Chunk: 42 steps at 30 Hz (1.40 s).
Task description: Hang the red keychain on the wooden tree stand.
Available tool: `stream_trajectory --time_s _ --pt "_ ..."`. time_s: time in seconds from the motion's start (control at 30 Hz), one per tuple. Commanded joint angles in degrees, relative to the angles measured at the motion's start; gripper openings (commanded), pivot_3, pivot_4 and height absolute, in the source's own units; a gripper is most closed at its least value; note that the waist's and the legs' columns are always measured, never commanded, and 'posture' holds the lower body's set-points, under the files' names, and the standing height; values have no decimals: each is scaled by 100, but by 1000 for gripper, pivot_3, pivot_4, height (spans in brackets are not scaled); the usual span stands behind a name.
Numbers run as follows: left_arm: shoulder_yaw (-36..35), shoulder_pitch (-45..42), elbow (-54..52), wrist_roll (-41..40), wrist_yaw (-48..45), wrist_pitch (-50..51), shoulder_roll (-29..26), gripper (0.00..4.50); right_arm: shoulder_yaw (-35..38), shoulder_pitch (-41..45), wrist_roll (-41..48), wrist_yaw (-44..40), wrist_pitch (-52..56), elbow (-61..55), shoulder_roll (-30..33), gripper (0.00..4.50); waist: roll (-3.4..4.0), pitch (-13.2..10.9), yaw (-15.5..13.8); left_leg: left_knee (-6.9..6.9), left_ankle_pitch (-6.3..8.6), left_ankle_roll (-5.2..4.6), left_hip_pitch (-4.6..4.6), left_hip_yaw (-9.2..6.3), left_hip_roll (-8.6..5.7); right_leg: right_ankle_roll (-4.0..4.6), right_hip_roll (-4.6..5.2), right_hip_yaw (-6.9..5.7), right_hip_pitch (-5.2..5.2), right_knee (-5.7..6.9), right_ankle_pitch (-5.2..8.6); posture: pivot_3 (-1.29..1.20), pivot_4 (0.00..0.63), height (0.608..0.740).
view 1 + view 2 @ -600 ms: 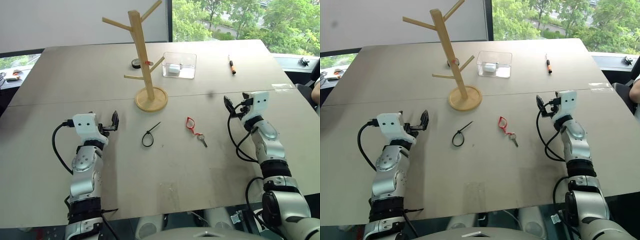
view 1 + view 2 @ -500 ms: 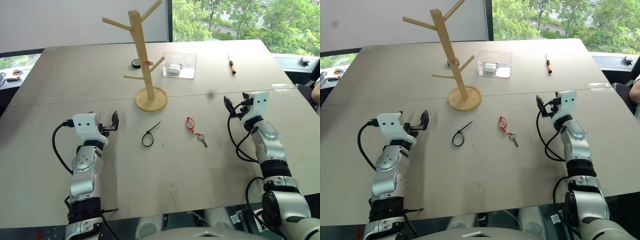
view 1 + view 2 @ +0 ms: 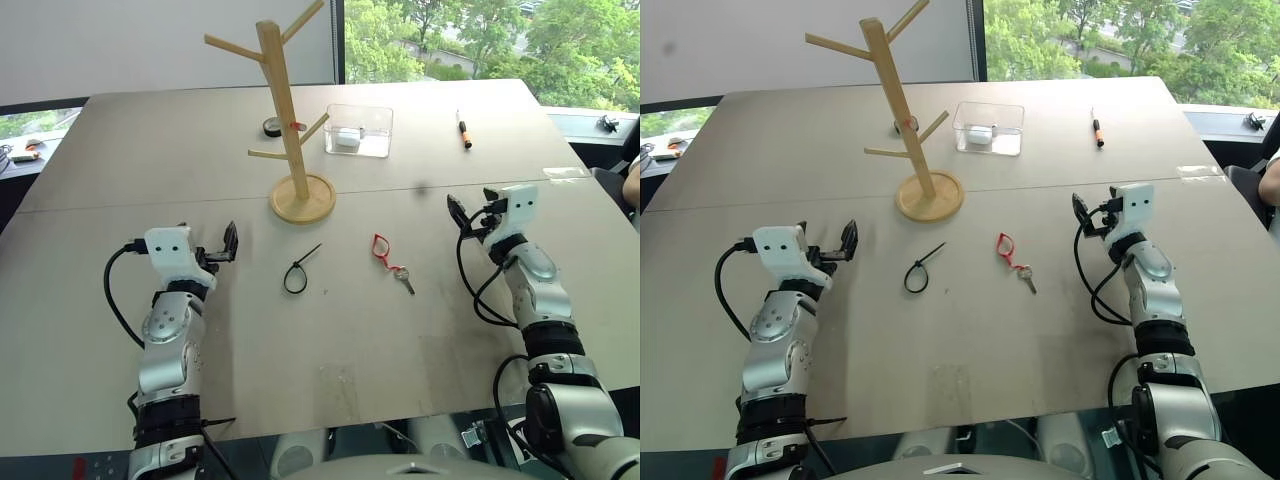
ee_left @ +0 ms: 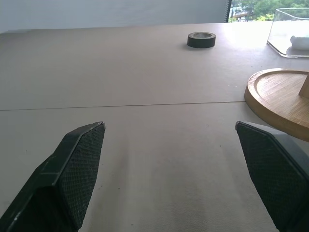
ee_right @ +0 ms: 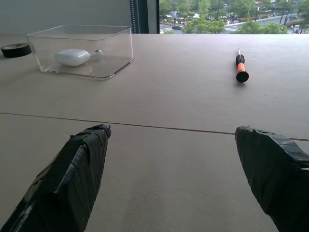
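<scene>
L gripper [image 3: 226, 246] hovers just above the table [image 3: 120, 150] on the robot's left, fingers [image 4: 72, 169] spread wide, nothing between them. R gripper [image 3: 470, 212] sits on the far right side, jaws also wide apart & empty, pointing toward the table's far edge.

Between the two arms, nearer the R one: the red keychain [image 3: 382, 248] lies flat on the table, teardrop loop toward the stand, short chain & small silver key [image 3: 404, 281] trailing toward the robot. Well apart from both grippers.

Just left of it, a black zip-tie loop [image 3: 297, 272] lies flat, tail pointing up toward the stand's base.

The wooden tree stand [image 3: 285, 110] stands upright beyond the zip-tie, round disc base [image 4: 280, 99] on the table, pegs bare, small red mark mid-trunk.

Behind the stand: a roll of black tape [image 4: 201, 39]. To its right, a clear plastic box [image 5: 82, 48] w/ a white earbud case [image 5: 71, 56] inside. Further right, a small screwdriver w/ orange-black handle [image 5: 240, 67] lying flat.
</scene>
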<state>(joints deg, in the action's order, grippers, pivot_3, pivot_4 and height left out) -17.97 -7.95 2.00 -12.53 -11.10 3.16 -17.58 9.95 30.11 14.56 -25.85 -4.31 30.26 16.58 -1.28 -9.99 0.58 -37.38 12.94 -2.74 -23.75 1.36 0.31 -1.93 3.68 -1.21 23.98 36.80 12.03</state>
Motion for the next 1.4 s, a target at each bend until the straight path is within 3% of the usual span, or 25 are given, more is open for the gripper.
stream_trajectory --time_s 0.03,0.27,0.4,0.53,0.73,1.07,1.4 --pt "-90 -5 -80 -24 -20 -84 -86 4500 125 35 100 -70 -39 -193 81 4425 0 0 0 0 0 0 0 0 0 0 0 0 0 0 0 0 150 740" --pt "-60 -12 -84 -10 -28 -49 -96 4500 145 -73 315 -401 23 -447 106 4425 0 0 -1 0 0 0 0 0 0 0 0 0 0 0 0 0 150 740" --pt "-16 -25 -252 -14 23 199 -100 4500 -238 -780 1220 -2128 887 -1932 602 4425 0 0 -41 0 1 -1 -4 -5 0 0 3 -7 0 -1 0 0 150 740" --pt "155 -138 -696 -21 143 845 -74 4500 -826 -1893 1491 -3865 1218 -3392 1701 4425 0 0 -91 -4 3 -4 -1 -11 0 -1 10 -22 -13 -4 0 0 150 740" --pt "509 -195 -1769 -138 183 2113 -79 4500 -1199 -2646 1075 -4945 242 -3439 2149 4425 -3 1 -129 -15 2 -3 8 -16 4 1 8 -31 -22 -6 6 0 150 740" --pt "1199 459 -3764 -211 -105 3526 -467 4500 -1152 -2271 701 -5040 -1176 -1958 1644 4425 -3 0 -136 -16 2 -1 7 -16 4 9 0 -26 -22 -7 9 0 150 740" --pt "1449 927 -4072 7 138 3860 -348 4500 -1148 -2219 815 -5019 -1515 -1779 1371 4425 -3 0 -142 -17 2 -1 8 -17 4 18 1 -25 -24 -6 14 0 150 740"
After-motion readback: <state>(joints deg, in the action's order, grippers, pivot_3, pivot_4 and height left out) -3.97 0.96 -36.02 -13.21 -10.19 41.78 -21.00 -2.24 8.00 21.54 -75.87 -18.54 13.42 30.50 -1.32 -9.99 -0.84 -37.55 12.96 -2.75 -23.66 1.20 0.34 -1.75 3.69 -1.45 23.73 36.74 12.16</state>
